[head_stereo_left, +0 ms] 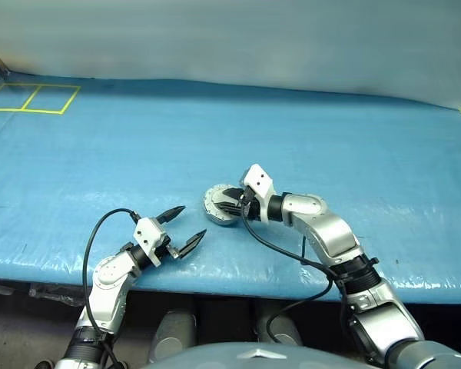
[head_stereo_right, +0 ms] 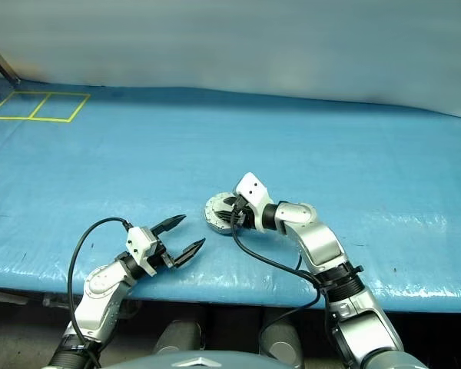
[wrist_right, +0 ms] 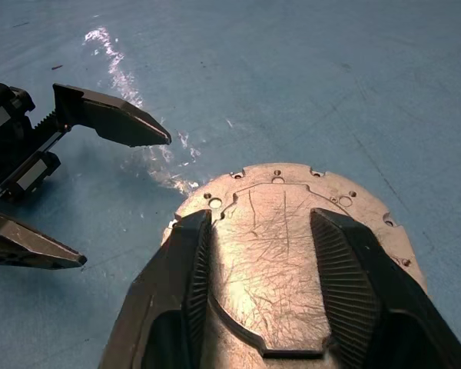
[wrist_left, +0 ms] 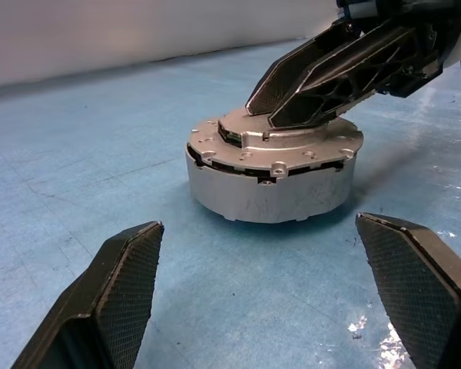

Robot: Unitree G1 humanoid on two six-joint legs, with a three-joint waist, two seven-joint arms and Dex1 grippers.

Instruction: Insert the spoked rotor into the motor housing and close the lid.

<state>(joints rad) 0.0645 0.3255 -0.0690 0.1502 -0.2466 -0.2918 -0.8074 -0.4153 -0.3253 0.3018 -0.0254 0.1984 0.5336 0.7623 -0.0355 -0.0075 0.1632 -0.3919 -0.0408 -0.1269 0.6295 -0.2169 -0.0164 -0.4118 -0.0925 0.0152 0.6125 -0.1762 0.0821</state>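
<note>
Lid (wrist_left: 280,138) sits flat on the motor housing (wrist_left: 270,188) on the blue table cover (head_stereo_left: 353,138), so you can judge the closing step about done. Right gripper (wrist_right: 265,277) rests its 2 fingers apart on the lid top, clamping nothing, likely pressing it seated. Left gripper (head_stereo_left: 183,229) waits wide open near the housing, clear of it.

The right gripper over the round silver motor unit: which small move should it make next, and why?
Probably keep the right gripper down at the lid and close its fingers. Its two black fingers are parted and lie on the flat grey metal lid, which sits closed on the round silver motor housing. The left gripper stands open beside it, holding nothing.
</note>
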